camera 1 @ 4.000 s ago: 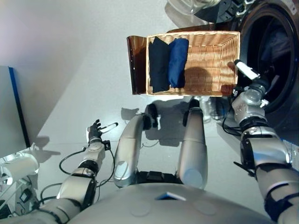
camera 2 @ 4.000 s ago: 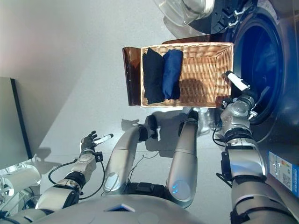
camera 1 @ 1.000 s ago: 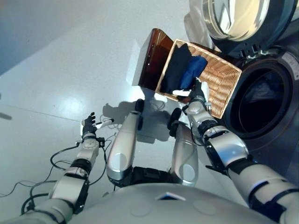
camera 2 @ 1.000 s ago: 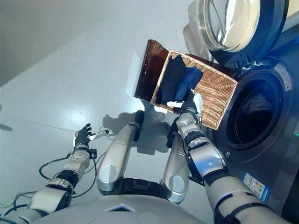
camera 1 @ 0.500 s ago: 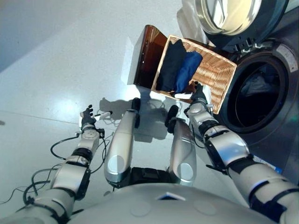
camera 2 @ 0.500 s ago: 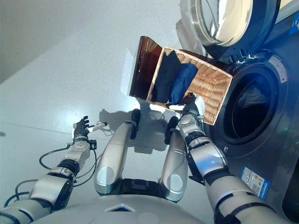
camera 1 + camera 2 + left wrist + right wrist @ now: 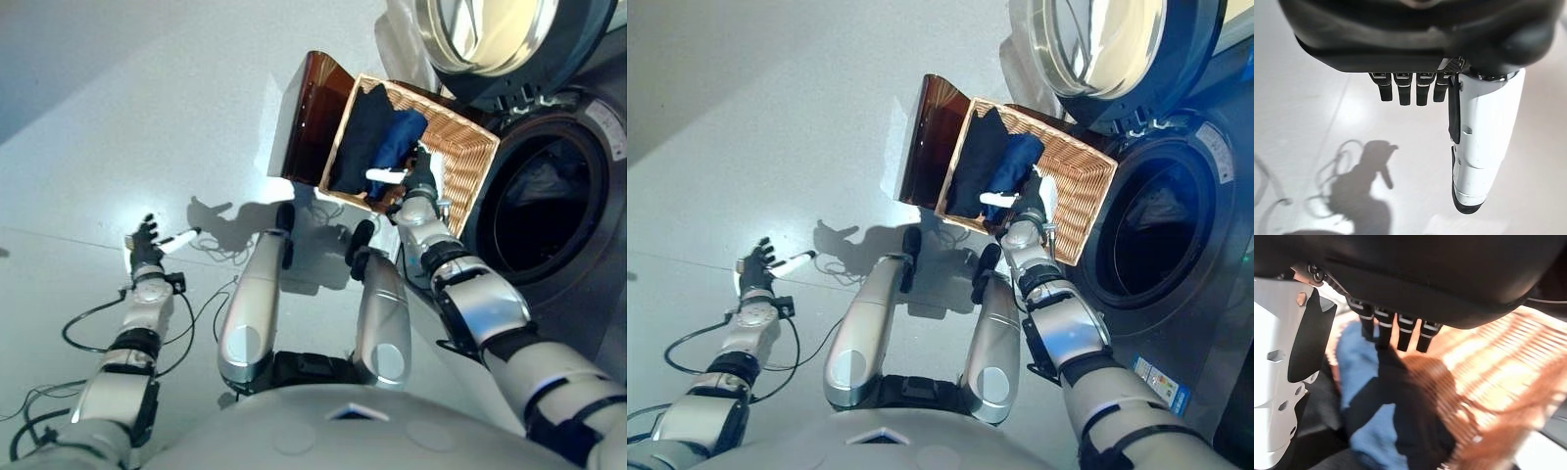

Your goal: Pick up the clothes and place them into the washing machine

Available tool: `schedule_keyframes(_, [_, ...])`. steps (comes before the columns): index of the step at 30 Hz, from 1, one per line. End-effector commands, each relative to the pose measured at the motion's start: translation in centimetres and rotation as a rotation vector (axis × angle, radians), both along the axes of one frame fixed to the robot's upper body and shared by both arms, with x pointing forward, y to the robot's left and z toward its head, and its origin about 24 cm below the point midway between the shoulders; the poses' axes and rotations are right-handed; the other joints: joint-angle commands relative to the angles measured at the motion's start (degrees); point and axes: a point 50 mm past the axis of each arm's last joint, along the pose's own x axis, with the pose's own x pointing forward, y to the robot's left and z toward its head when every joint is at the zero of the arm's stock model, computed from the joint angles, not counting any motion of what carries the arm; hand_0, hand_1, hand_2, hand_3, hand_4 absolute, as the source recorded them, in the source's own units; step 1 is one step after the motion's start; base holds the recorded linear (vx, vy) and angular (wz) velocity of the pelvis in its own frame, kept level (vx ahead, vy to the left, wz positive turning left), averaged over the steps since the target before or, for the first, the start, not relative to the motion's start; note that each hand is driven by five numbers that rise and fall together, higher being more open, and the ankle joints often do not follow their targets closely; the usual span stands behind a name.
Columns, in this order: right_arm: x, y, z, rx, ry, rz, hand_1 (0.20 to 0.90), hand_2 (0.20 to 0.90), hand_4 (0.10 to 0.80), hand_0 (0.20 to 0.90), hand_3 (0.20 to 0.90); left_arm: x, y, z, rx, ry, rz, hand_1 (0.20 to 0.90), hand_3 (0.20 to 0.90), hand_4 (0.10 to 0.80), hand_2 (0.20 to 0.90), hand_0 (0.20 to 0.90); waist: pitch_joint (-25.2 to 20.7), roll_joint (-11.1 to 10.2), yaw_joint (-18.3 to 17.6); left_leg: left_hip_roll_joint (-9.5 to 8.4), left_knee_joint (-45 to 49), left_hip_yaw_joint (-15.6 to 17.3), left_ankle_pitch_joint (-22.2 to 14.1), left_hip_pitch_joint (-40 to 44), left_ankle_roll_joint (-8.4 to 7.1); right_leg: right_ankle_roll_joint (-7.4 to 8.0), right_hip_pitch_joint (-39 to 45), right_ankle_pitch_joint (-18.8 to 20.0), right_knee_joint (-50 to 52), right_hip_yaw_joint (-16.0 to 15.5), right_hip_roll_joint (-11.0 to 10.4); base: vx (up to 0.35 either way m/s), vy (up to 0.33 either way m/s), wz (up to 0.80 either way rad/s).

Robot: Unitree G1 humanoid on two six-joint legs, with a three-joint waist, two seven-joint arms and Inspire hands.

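A wicker basket point(image 7: 468, 149) rests on a low dark brown box point(image 7: 306, 110) beside the washing machine point(image 7: 549, 196), whose round door point(image 7: 490, 39) stands open. In the basket lie a black garment point(image 7: 355, 137) and a blue garment point(image 7: 397, 142) side by side. My right hand point(image 7: 419, 181) is open, with straight fingers, just above the basket's near rim over the blue garment point(image 7: 1354, 357); it holds nothing. My left hand point(image 7: 147, 240) is open and empty, low over the floor at the far left. Some clothing shows dimly inside the drum point(image 7: 534, 181).
The grey floor point(image 7: 127, 117) spreads to the left of the basket and the box. The machine's open door stands just beyond the basket's far end.
My right hand has moved forward over the basket's near rim toward the blue garment. My left hand has swung farther out to the left. The camera has shifted a little.
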Motion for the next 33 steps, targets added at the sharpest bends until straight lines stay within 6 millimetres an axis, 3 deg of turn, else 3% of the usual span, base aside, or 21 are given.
schedule_keyframes(1, [0.1, -2.8, 1.2, -0.042, -0.061, -0.047, 0.900, 0.900, 0.800, 0.900, 0.900, -1.4, 0.8, 0.0, 0.006, -0.029, 0.003, 0.900, 0.900, 0.800, 0.900, 0.900, -2.5, 2.6, 1.0, -1.41, -3.6, 0.2, 0.2, 0.0, -3.62, -0.34, 2.3, -0.9, -0.5, 0.2, -0.9, 0.004, 0.020, -0.03])
schedule_keyframes(9, [0.4, -3.7, 1.9, -0.083, -0.060, -0.059, 0.900, 0.900, 0.800, 0.900, 0.900, -0.6, -0.9, -0.7, -0.017, 0.001, -0.045, 0.900, 0.900, 0.800, 0.900, 0.900, -2.5, 2.2, 0.1, -1.55, -4.3, 0.8, 0.7, -0.3, -3.60, -0.27, 1.8, -0.2, -1.6, 0.6, -0.9, -0.001, 0.008, -0.02])
schedule_keyframes(19, [0.6, -6.1, 2.7, -0.127, 0.004, -0.134, 0.900, 0.900, 0.800, 0.900, 0.900, 0.4, -1.7, 0.5, -0.047, -0.078, -0.092, 0.900, 0.900, 0.800, 0.900, 0.900, -2.9, 2.5, 0.2, -1.84, -6.0, 1.1, 1.4, -0.7, -3.68, -0.02, 0.9, 1.2, -3.1, 0.9, -1.1, 0.000, 0.000, 0.00])
schedule_keyframes(33, [1.7, -4.6, 3.6, -0.056, -0.032, -0.087, 0.900, 0.900, 0.800, 0.900, 0.900, 0.0, -1.1, 0.8, -0.057, -0.097, -0.089, 0.900, 0.900, 0.800, 0.900, 0.900, -2.4, 2.7, 1.1, -1.92, -3.5, 1.2, 0.4, -2.2, -3.30, -0.07, -0.6, 0.3, -0.7, 1.1, -1.2, 0.000, 0.000, 0.00])
